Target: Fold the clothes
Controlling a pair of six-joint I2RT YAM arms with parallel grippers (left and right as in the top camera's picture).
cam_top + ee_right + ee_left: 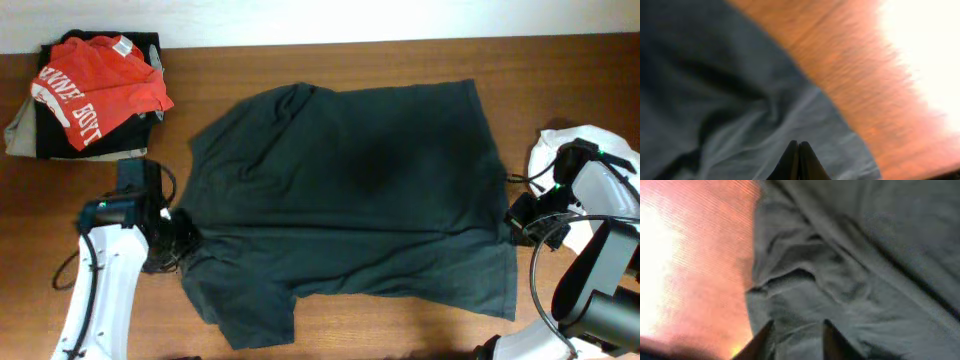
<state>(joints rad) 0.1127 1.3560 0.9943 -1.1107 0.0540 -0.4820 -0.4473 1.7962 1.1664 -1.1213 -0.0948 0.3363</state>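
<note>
Since the dark T-shirt point(350, 190) lies spread plain-side up on the desk point(400, 335), I've got L fingers point(762, 342) parted at its neck end and R fingers point(792, 162) clenched at its hem, prob. to lift opp. ends for a fold; can't tell if R has cloth.
</note>
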